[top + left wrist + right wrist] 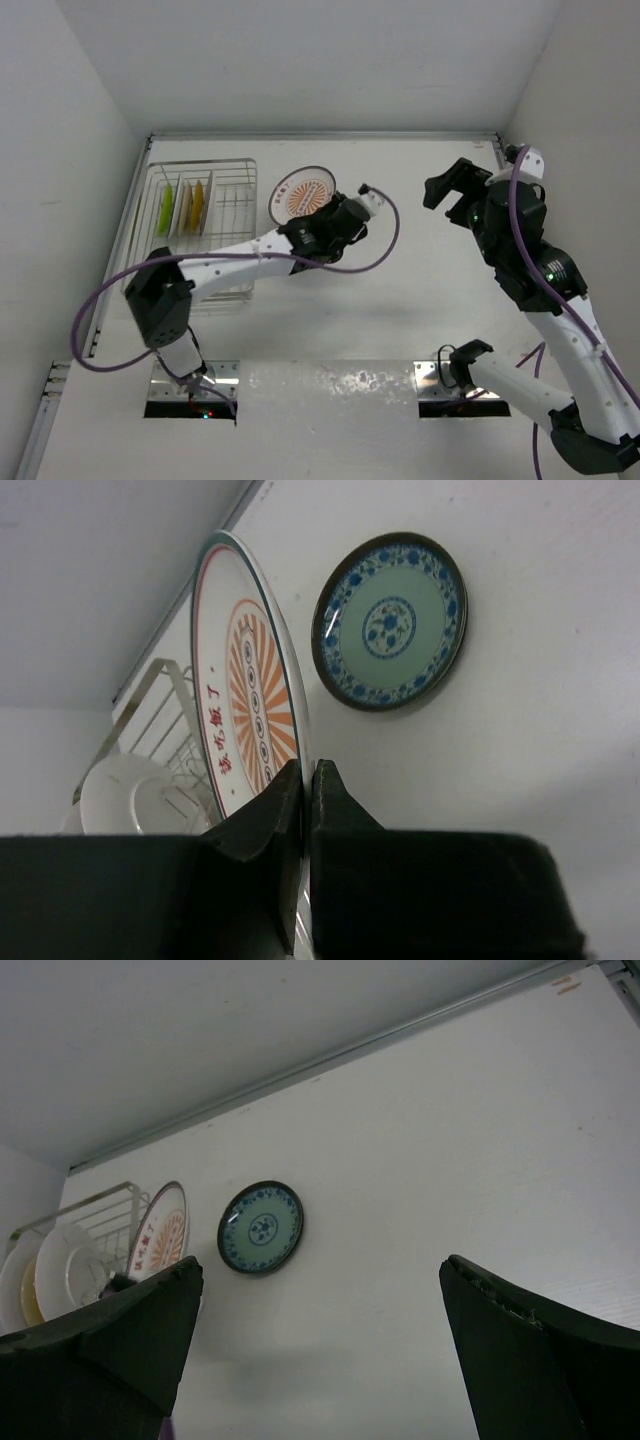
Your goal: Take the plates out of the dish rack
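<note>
Left jaws clamp the rim of the white, orange-rayed round plate (250, 690); this thin edge-grip may slip, striking the teal-blue patterned plate (390, 620). Right jaws open, empty.

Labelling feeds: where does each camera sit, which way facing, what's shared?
Top external: above, behind the bases, looking down: table, dish rack, left arm, right arm.
Left wrist: past the shut left tool gripping the striped plate, toward the teal plate.
Right wrist: across the table, through the open right tool.
Wrist views share both plates.

white table (400, 300), grey back wall (300, 60), thin metal rail (320, 135) between
</note>
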Motion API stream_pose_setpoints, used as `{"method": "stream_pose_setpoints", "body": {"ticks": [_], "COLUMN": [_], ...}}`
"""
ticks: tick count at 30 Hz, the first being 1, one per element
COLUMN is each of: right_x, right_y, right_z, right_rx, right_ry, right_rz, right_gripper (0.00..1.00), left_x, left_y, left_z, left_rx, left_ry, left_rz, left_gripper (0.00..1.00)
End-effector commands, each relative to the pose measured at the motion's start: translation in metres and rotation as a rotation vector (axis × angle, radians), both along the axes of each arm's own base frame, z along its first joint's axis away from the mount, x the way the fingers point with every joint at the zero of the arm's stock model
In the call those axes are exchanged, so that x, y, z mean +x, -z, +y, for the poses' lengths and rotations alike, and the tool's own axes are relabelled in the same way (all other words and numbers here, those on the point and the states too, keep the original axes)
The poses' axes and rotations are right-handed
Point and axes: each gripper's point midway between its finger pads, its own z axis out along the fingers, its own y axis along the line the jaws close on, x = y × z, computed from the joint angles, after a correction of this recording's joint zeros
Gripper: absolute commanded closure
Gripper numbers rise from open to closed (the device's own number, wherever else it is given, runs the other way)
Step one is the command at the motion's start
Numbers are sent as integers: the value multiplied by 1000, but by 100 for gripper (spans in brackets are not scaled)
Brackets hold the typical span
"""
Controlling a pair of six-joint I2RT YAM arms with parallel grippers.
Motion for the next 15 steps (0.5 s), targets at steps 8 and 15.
{"method": "stream_pose_setpoints", "body": {"ticks": [8,15], "right_x": [11,7], "right_y": [22,74], "right_z": [103,123], "right_rx": [-74,-88], "right_ry": [-596,-754], "right_rz": [216,316], "right_gripper": [2,6], "left_x": [-93,-125], "left_y": [-73,-52], "left_z": [-46,-71], "left_rx": [-19,59], "left_ry": [372,448], "left_rz": [-328,-345], "left_gripper": [100,100]}}
